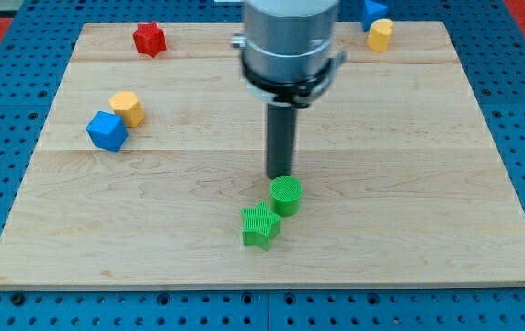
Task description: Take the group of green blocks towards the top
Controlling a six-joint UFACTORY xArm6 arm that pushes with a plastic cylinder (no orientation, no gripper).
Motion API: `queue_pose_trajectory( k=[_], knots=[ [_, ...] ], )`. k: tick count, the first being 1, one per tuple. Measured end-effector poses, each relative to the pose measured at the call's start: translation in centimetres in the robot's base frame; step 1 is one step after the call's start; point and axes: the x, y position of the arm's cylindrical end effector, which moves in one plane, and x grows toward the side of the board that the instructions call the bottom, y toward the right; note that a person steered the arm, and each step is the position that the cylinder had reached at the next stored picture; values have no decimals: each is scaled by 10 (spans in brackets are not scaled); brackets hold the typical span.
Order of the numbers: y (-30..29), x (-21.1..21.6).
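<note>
Standing on the wooden bench (409,230), my tip (280,176) sits just behind the green cylinder (286,195), on its top-edge side, and looks to be touching it or nearly so. No jaws belong to this rod, so nothing is gripped or let go. Both green blocks lie a little below the middle of the bench, closer to the bottom edge than the top: the green cylinder and, touching it toward the bottom-left, the green star (260,226).

Near the left edge, a blue cube (107,131) and an orange block (128,108) sit side by side, touching. A red star (150,39) lies near the top-left corner. Near the top-right corner rests a yellow block (380,35), with a blue block (373,11) just behind it at the top edge, partly cut off.
</note>
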Motion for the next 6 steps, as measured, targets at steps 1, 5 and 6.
queue_pose_trajectory(
  k=[1,5,6],
  knots=[
    [-56,2],
    [-21,103],
    [9,83]
  ],
)
